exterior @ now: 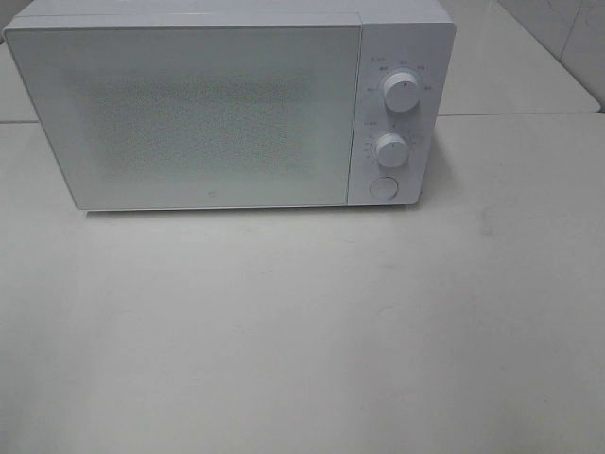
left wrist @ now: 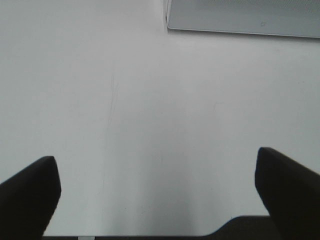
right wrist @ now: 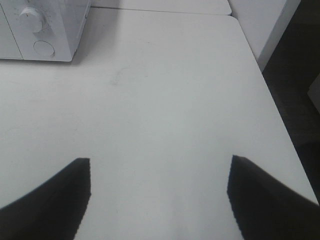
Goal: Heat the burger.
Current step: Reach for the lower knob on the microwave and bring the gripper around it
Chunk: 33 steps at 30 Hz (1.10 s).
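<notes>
White microwave (exterior: 217, 104), door shut, standing at the back of the pale desk (exterior: 302, 340); left end effector (left wrist: 155, 165) and right end effector (right wrist: 159, 165) both spread wide, holding nothing, above the desk; burger's location cannot be told.

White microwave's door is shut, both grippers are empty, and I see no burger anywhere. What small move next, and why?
Probably advance the right gripper toward the white microwave's control panel, aiming at the round button below the lower white knob. Its jaws stand open and empty, the panel lies on its side, the door is shut, and the burger shows in no view.
</notes>
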{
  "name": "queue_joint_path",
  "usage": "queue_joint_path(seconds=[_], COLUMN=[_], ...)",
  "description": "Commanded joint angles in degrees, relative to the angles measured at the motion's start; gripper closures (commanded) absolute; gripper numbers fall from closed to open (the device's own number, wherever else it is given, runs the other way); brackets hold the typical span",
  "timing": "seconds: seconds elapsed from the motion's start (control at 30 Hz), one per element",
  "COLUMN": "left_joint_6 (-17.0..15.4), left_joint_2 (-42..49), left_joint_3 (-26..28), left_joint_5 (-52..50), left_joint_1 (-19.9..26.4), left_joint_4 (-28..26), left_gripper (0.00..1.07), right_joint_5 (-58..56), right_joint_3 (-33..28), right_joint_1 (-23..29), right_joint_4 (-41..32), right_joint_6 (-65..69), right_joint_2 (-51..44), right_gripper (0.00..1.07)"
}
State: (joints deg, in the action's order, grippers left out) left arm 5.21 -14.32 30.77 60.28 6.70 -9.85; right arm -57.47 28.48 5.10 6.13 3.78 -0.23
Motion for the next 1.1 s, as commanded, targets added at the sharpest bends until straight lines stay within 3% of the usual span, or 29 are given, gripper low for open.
queue_joint_path(seconds=[0.03,0.37,1.1], left_joint_6=[-0.46,-1.26,-1.09], left_joint_2=[2.69,16.16,16.04], left_joint_3=[-0.17,-1.20,-1.20], left_joint_5=[-0.63,0.97,0.97], left_joint_1=[0.17,0.17,0.17], left_joint_4=[0.06,2.52,2.46], left_gripper=[0.08,0.08,0.09], right_joint_5=[0.40,0.40,0.40], right_joint_3=[0.00,0.00,0.00], right_joint_1=[-0.46,-0.46,-0.46], right_joint_4=[0.52,0.52,0.52], right_joint_6=[0.40,0.40,0.40], right_joint_2=[-1.55,-1.55,-1.55], right_gripper=[0.32,0.32,0.32])
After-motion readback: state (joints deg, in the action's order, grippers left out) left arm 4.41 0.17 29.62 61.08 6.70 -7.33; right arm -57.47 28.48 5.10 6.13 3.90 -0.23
